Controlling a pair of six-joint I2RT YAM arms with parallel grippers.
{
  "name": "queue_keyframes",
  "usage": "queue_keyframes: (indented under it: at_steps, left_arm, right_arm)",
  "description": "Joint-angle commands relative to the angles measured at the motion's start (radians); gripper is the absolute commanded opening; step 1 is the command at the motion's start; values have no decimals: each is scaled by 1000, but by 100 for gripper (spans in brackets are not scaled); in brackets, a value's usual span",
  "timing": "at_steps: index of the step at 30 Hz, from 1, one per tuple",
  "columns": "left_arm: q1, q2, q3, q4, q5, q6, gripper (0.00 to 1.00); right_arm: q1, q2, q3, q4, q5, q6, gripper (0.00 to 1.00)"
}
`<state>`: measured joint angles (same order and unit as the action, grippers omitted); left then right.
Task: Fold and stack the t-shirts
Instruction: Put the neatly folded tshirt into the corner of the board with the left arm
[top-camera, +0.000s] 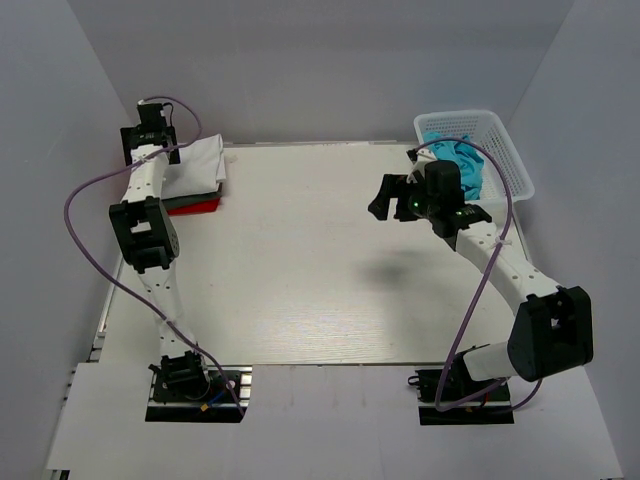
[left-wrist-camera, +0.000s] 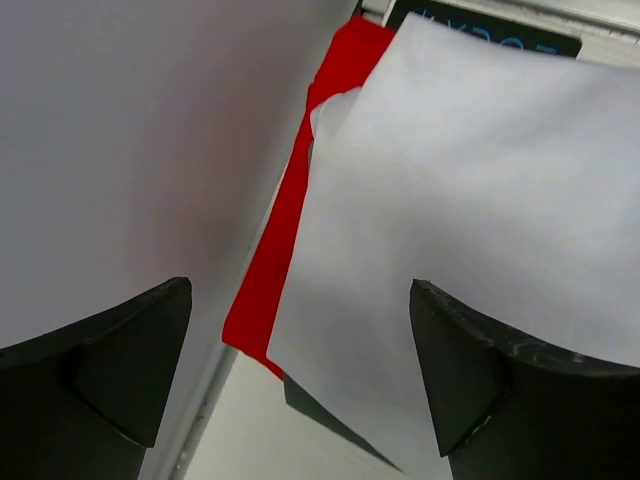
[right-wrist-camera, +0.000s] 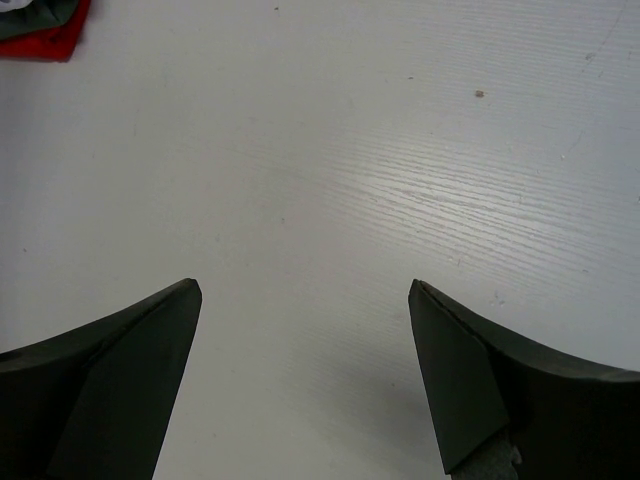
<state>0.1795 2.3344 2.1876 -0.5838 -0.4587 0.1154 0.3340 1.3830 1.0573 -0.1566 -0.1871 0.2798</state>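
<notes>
A folded stack of t-shirts lies at the table's back left corner: a white one (top-camera: 198, 162) on top, a dark grey one (top-camera: 190, 200) under it, a red one (top-camera: 205, 206) at the bottom. My left gripper (top-camera: 152, 132) hangs over the stack's far left end, open and holding nothing. In the left wrist view the white shirt (left-wrist-camera: 470, 200), the red edge (left-wrist-camera: 275, 260) and a dark grey corner (left-wrist-camera: 320, 410) lie below the spread fingers (left-wrist-camera: 130, 360). Turquoise-blue t-shirts (top-camera: 458, 160) sit crumpled in the basket. My right gripper (top-camera: 385, 195) is open and raised over bare table (right-wrist-camera: 320, 180).
The white mesh basket (top-camera: 505, 150) stands at the back right corner. White walls close in the table at the left, back and right. The stack's corner (right-wrist-camera: 40, 40) shows at the top left of the right wrist view.
</notes>
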Motion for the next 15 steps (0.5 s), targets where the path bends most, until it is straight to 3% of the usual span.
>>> queue_keyframes:
  at_steps: [1, 7, 10, 13, 15]
  left_arm:
    - [-9, -92, 41, -27, -6, -42, 100]
    - [-40, -219, 9, -105, 129, -132, 100]
    - [-72, -341, -46, -171, 226, -276, 100]
    - [-149, -581, -344, -14, 287, -419, 100]
    - [-231, -706, -631, 100, 405, -479, 100]
  right_arm:
    - [-1, -36, 20, 3, 20, -16, 90]
    - [-1, -85, -67, 54, 34, 15, 90]
    - [-3, -121, -124, 81, 21, 22, 90]
    - [0, -150, -205, 117, 14, 33, 90]
    - [0, -171, -242, 120, 21, 44, 90]
